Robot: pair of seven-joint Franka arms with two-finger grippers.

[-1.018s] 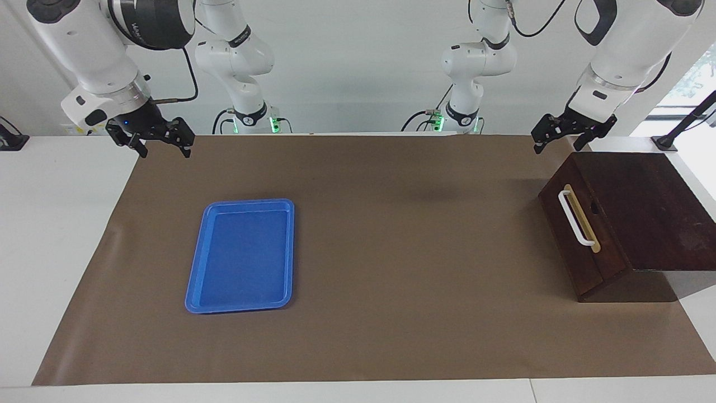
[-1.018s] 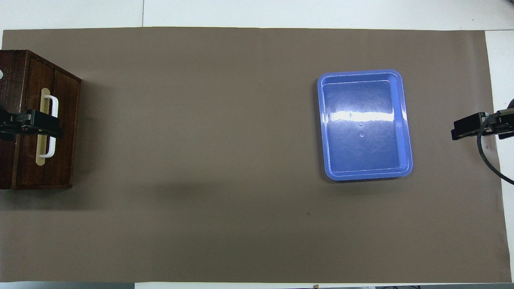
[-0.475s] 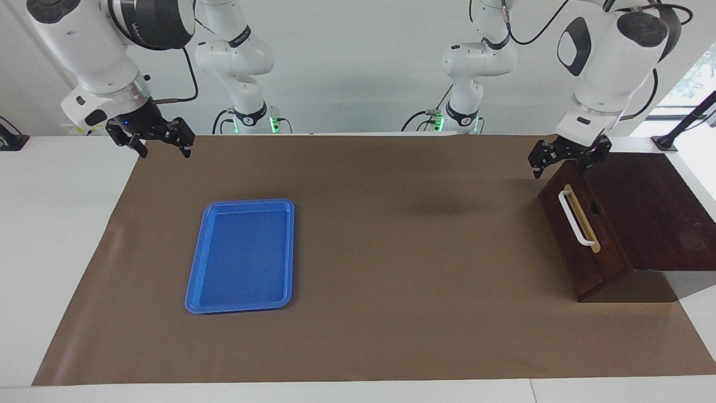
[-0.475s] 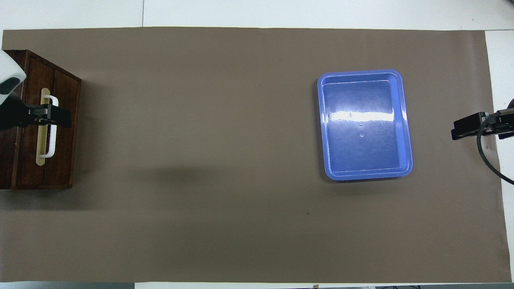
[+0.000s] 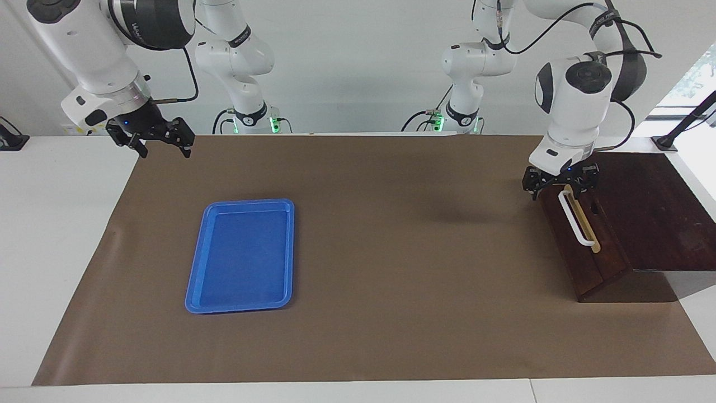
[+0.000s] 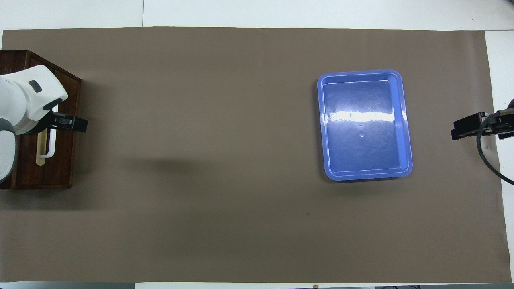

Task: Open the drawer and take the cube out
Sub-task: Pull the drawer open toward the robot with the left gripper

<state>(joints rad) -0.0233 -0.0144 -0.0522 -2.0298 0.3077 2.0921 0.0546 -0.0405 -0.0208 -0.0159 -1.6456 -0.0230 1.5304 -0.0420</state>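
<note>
The left gripper (image 5: 560, 185), fingers apart, is poised over the handle (image 5: 577, 219) of the shut drawer (image 5: 582, 246). The right gripper (image 5: 150, 136) waits open. The cube is hidden. If closed off-centre, the handle could be missed and the box (image 5: 649, 207) dragged.

Robotics lab: twin arms (image 5: 576, 95), papered table (image 5: 391, 336)
</note>
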